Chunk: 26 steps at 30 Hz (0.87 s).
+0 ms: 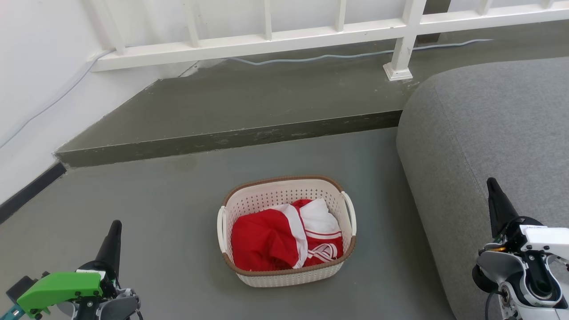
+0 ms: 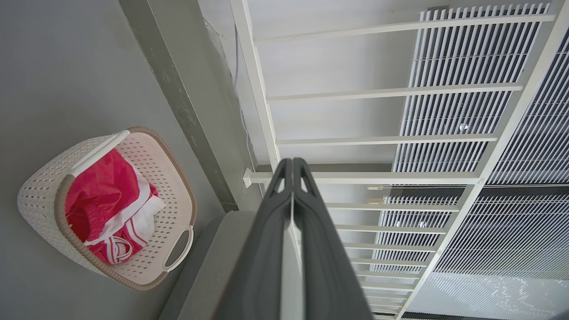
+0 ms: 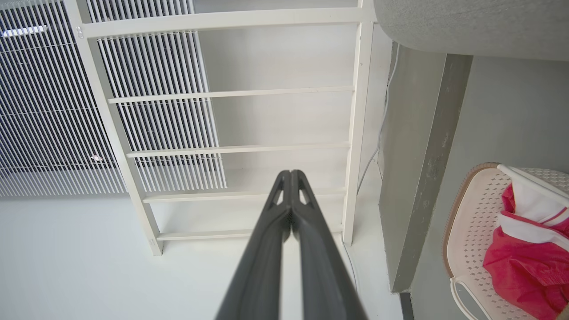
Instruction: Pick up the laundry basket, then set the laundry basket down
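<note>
Across the whole scene we log a grey floor (image 1: 146,209). On its right is a grey sofa (image 1: 489,133); at the back, a white railing (image 1: 266,42) over a raised step (image 1: 231,138). Next entry: the laundry basket (image 1: 289,276), upright on the floor near the sofa, well apart from both arms. Contents: red-and-white clothes (image 1: 266,240). We list the left jaws, lower left, as clenched with tips pressed together. The right jaws, lower right before the sofa, are likewise clenched.

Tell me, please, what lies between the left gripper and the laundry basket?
Nothing stands there: the head view shows bare grey floor from the left gripper to the laundry basket.
</note>
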{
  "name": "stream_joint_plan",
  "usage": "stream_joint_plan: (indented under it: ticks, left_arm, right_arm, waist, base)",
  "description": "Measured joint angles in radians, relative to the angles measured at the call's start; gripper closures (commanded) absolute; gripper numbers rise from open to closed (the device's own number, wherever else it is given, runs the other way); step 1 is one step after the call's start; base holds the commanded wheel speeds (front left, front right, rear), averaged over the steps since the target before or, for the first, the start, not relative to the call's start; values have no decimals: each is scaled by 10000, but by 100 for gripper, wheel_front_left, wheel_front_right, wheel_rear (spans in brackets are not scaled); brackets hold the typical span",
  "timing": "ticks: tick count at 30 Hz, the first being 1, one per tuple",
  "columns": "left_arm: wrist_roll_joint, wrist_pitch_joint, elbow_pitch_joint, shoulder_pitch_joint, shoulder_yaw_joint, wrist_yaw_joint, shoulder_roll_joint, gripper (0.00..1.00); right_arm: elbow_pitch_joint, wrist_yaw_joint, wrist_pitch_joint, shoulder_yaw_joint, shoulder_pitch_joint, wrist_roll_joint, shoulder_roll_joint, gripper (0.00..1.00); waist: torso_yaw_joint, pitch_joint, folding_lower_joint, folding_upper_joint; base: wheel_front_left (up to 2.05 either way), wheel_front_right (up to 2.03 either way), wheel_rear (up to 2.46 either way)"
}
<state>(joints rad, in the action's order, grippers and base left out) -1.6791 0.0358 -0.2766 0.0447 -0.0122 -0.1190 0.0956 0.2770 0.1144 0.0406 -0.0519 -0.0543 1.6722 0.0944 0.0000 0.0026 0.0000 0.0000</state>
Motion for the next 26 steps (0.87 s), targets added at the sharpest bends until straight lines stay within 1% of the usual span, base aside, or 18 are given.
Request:
stream_joint_plan:
  ticks: [26]
  left_arm:
    - [0, 2, -12, 22, 23, -4, -4, 100]
  right_arm:
    - [35, 0, 58, -25, -2, 0, -13, 100]
  waist:
    - [0, -1, 0, 0]
  base:
    - [0, 0, 0]
